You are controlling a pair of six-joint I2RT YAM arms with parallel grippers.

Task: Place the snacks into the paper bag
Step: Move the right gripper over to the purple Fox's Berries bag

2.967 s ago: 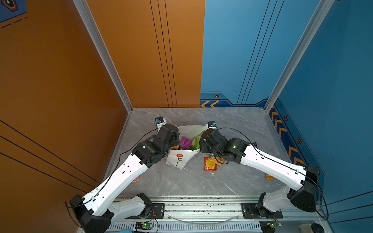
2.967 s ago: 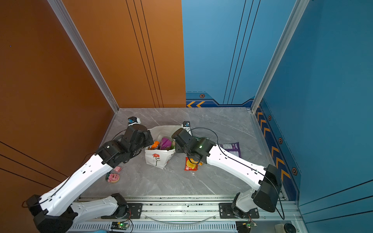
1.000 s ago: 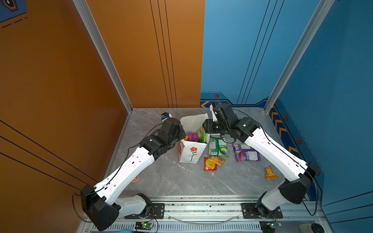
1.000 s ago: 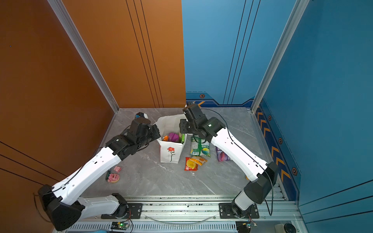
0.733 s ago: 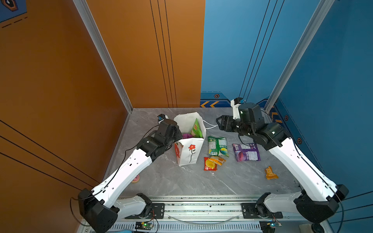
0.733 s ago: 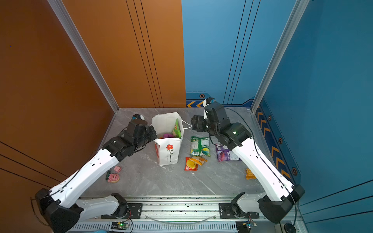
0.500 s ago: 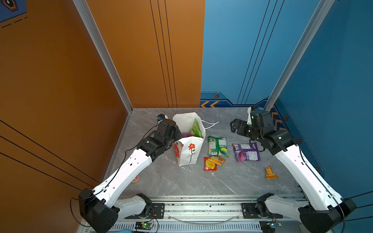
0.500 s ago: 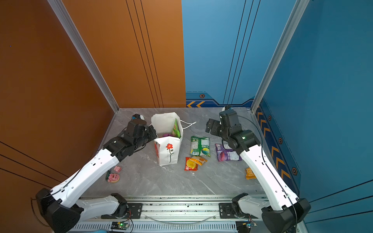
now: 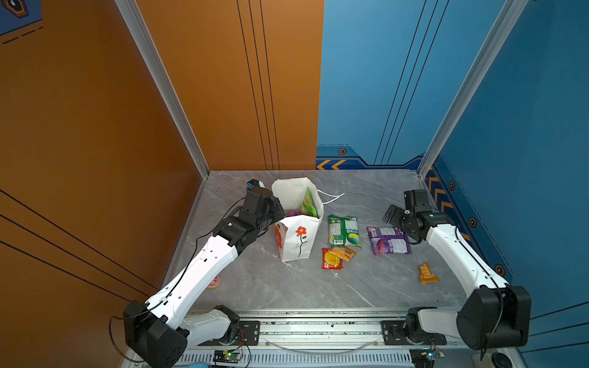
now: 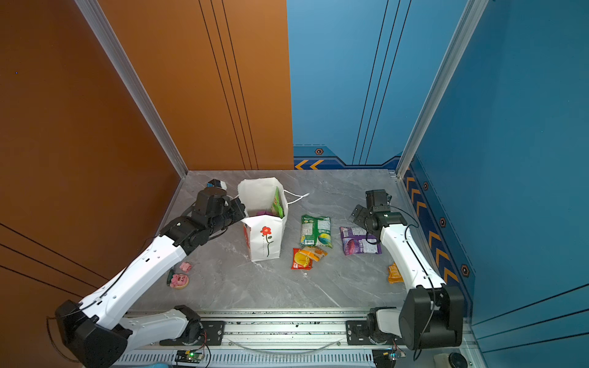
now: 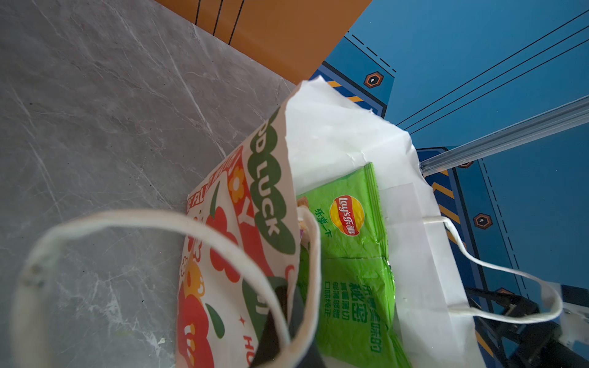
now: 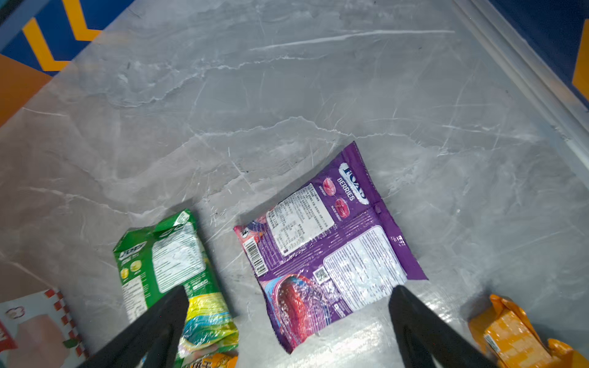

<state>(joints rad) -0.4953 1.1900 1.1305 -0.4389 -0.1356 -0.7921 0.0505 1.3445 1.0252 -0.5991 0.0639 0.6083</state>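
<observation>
Paper bag (image 9: 296,237) upright, left of desk centre; green packet (image 11: 350,255) already inside. Left fingers (image 11: 298,321) clamped on its left rim, mouth open. Right fingers (image 12: 159,325) spread wide above the purple packet (image 12: 328,245), well right of the bag. Advice: lower straight, straddle the packet, pinch firmly; foil likely slips.

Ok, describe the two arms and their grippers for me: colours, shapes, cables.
Both match: the left arm and right arm have long white shells between chunky black joints, with thin black cables running alongside. The left gripper and right gripper are black; the right one's fingers are slim, tapering black wedges. Small round holes dot the left arm's white shell.
</observation>
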